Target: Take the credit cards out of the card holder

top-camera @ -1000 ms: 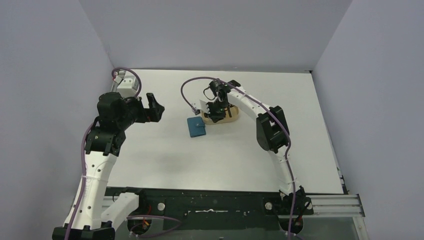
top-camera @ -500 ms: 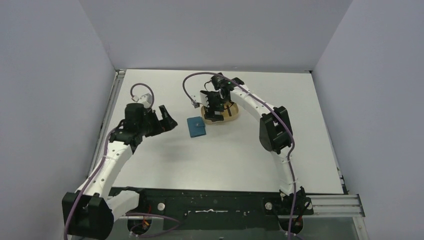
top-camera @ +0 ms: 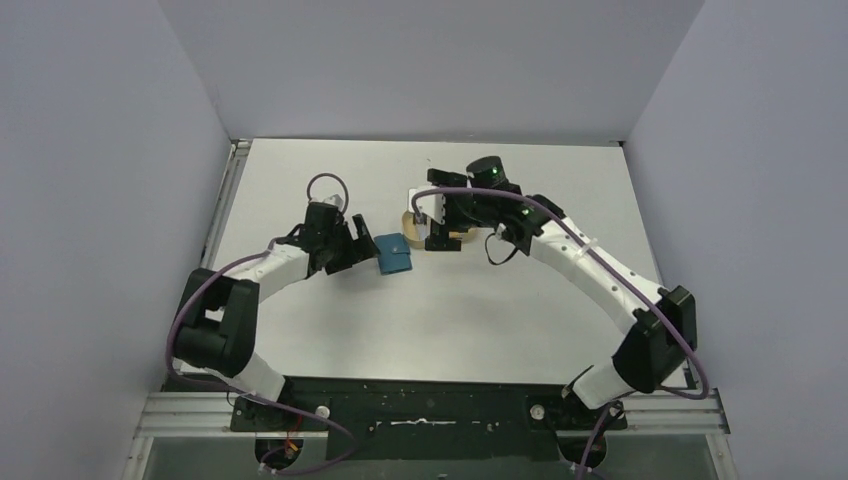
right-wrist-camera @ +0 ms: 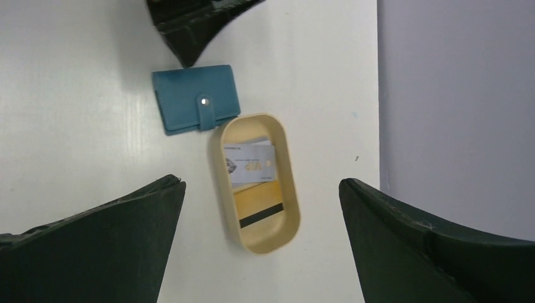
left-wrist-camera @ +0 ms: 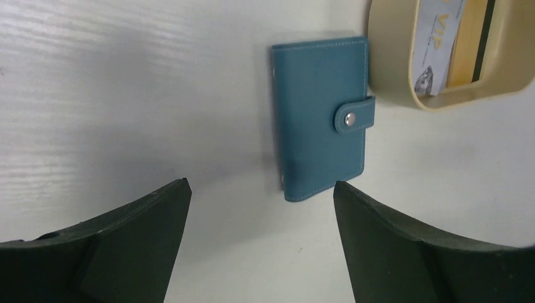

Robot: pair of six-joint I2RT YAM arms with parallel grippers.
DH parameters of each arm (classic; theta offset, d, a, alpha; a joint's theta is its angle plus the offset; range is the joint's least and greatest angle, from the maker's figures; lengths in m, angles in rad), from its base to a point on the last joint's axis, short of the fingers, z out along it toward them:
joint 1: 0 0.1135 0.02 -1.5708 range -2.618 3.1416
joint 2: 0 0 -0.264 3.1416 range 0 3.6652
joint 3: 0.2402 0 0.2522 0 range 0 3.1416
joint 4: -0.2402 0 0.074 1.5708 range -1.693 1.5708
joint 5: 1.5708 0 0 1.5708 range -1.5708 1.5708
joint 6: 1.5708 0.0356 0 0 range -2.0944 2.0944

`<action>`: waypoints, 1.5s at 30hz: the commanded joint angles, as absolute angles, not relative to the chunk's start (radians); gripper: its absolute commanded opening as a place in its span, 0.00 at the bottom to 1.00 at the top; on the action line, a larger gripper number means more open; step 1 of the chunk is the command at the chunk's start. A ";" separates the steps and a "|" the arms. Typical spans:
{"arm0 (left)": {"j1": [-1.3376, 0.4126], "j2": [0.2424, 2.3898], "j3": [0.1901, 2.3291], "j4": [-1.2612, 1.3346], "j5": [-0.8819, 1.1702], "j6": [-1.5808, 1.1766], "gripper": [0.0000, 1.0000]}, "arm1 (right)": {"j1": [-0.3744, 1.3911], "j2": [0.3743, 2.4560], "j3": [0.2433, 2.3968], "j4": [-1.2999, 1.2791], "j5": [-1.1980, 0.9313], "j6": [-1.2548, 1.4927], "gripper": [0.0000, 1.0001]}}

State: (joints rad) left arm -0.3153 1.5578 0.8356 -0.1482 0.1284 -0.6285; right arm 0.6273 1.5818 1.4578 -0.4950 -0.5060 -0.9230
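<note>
The card holder is a teal wallet lying flat on the white table, folded shut with its snap tab fastened. My left gripper is open just short of its near edge and holds nothing. The credit cards lie in the tan oval tray beside the holder: a whitish printed card, another pale card under it and a gold card with a dark stripe. My right gripper hovers open and empty above the tray. From above, the card holder sits between the left gripper and the right gripper.
The tray touches the holder's tab side and is mostly hidden under the right wrist in the top view. Grey walls enclose the table on three sides. The left gripper's fingers show at the top of the right wrist view.
The left arm has swung right and lowered to the card holder's left side. The right gripper has opened over the tray and lifted, its arm stretching out to the right.
</note>
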 commanded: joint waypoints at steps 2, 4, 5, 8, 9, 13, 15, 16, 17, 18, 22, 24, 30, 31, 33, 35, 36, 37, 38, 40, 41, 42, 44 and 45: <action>-0.311 1.637 0.845 0.112 0.201 -0.709 0.79 | 0.663 1.363 1.180 -0.255 -0.512 -0.750 1.00; -0.323 1.672 0.861 0.127 0.199 -0.707 0.77 | 0.687 1.313 1.085 -0.180 -0.518 -0.698 1.00; -0.331 1.688 0.870 0.134 0.199 -0.703 0.77 | 0.701 1.299 1.041 -0.129 -0.514 -0.677 0.99; -0.346 1.741 0.903 0.131 0.200 -0.698 0.74 | 0.750 1.301 0.956 -0.082 -0.474 -0.623 0.96; -0.348 1.758 0.913 0.128 0.195 -0.700 0.72 | 0.765 1.302 0.932 -0.078 -0.465 -0.606 0.95; -0.348 1.802 0.918 0.156 0.185 -0.712 0.57 | 0.819 1.287 0.873 -0.083 -0.427 -0.584 0.94; -0.349 1.829 0.924 0.170 0.198 -0.719 0.46 | 0.833 1.273 0.852 -0.089 -0.408 -0.578 0.94; -0.349 1.839 0.925 0.175 0.208 -0.723 0.39 | 0.836 1.265 0.842 -0.094 -0.399 -0.576 0.94; -0.350 1.847 0.924 0.179 0.215 -0.727 0.32 | 0.838 1.257 0.835 -0.100 -0.393 -0.575 0.94; -0.350 1.853 0.922 0.183 0.221 -0.731 0.26 | 0.838 1.251 0.830 -0.105 -0.388 -0.575 0.94; -0.350 1.856 0.901 0.188 0.232 -0.739 0.05 | 0.840 1.238 0.819 -0.126 -0.369 -0.578 0.94; -0.351 1.844 0.880 0.194 0.239 -0.738 0.00 | 0.841 1.239 0.816 -0.128 -0.368 -0.577 0.94; -0.382 1.754 0.781 0.213 0.271 -0.736 0.00 | 0.842 1.261 0.796 -0.089 -0.372 -0.542 0.95; -0.401 1.732 0.761 0.214 0.273 -0.734 0.00 | 0.842 1.267 0.790 -0.070 -0.373 -0.526 0.95; -0.448 1.699 0.725 0.207 0.278 -0.720 0.00 | 0.842 1.287 0.776 -0.026 -0.380 -0.480 0.96; -0.495 1.684 0.716 0.187 0.292 -0.703 0.00 | 0.841 1.317 0.772 0.020 -0.386 -0.420 0.96; -0.514 1.679 0.711 0.177 0.297 -0.697 0.00 | 0.840 1.342 0.782 0.025 -0.390 -0.387 0.95; -0.529 1.675 0.702 0.172 0.300 -0.695 0.00 | 0.837 1.370 0.799 0.011 -0.395 -0.364 0.94; -0.540 1.672 0.691 0.172 0.303 -0.698 0.00 | 0.836 1.402 0.821 0.004 -0.402 -0.346 0.92; -0.555 1.662 0.664 0.191 0.303 -0.711 0.00 | 0.829 1.477 0.865 -0.040 -0.419 -0.307 0.90; -0.559 1.661 0.653 0.203 0.300 -0.717 0.00 | 0.826 1.520 0.896 -0.063 -0.429 -0.286 0.89; -0.560 1.660 0.643 0.212 0.299 -0.723 0.00 | 0.823 1.560 0.926 -0.086 -0.438 -0.263 0.86; -0.560 1.662 0.638 0.214 0.296 -0.724 0.00 | 0.814 1.630 0.974 -0.112 -0.449 -0.222 0.80; -0.560 1.664 0.640 0.213 0.296 -0.723 0.00 | 0.813 1.654 0.988 -0.113 -0.450 -0.209 0.78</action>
